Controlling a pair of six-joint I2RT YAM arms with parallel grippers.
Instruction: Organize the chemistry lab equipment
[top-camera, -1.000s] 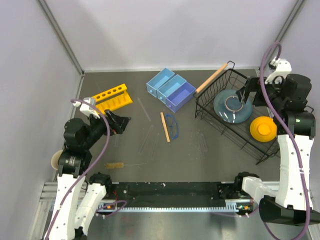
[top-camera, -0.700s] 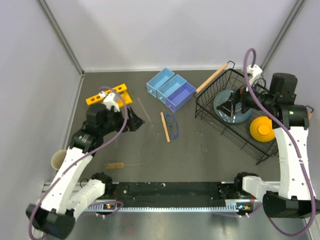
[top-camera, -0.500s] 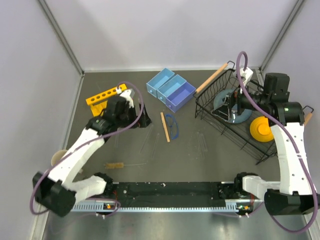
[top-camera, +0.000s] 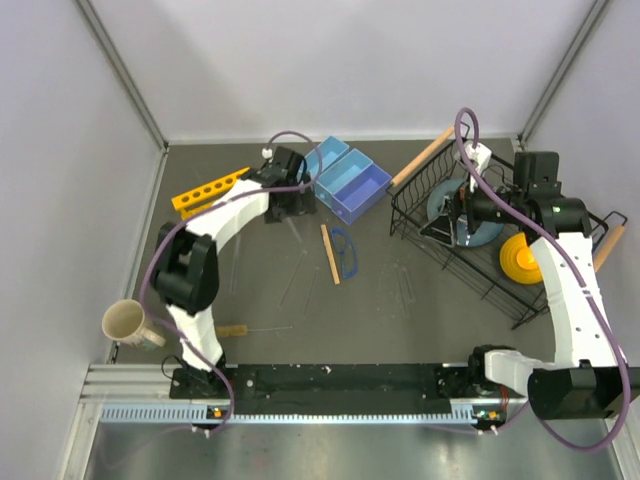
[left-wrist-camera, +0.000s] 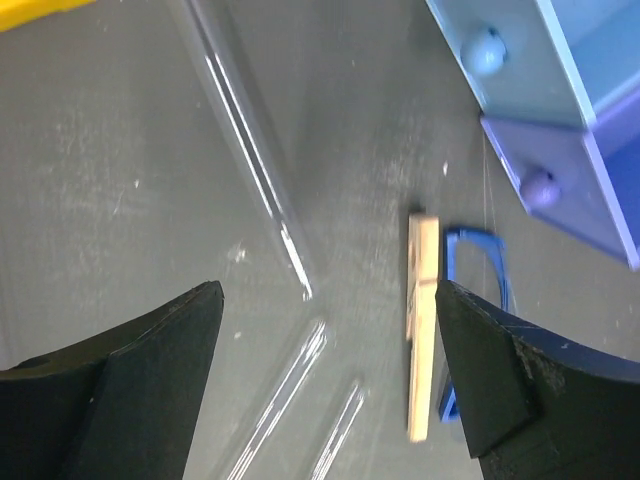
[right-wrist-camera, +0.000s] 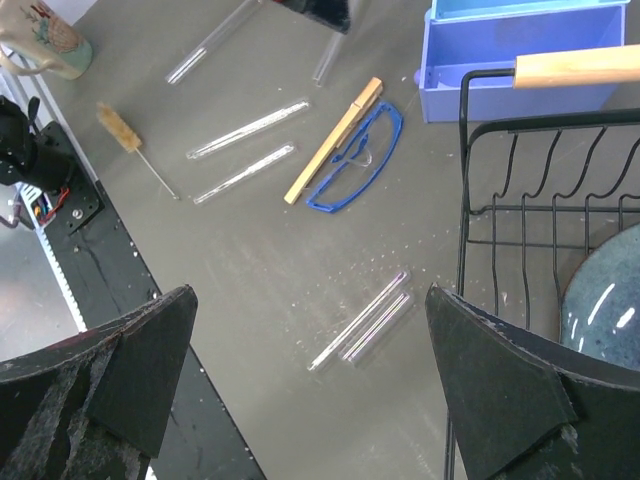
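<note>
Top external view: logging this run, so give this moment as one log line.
left pincer: open, empty, over glass tube | right pincer: open, empty, by basket | wooden stick, safety glasses: side by side on table

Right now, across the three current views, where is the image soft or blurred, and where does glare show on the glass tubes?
Left wrist: the blue drawers and wooden stick look soft, with white glare streaking all three glass tubes. Right wrist: sharp, paired tubes glinting faintly. Top external: even light; the tubes barely show.
</note>
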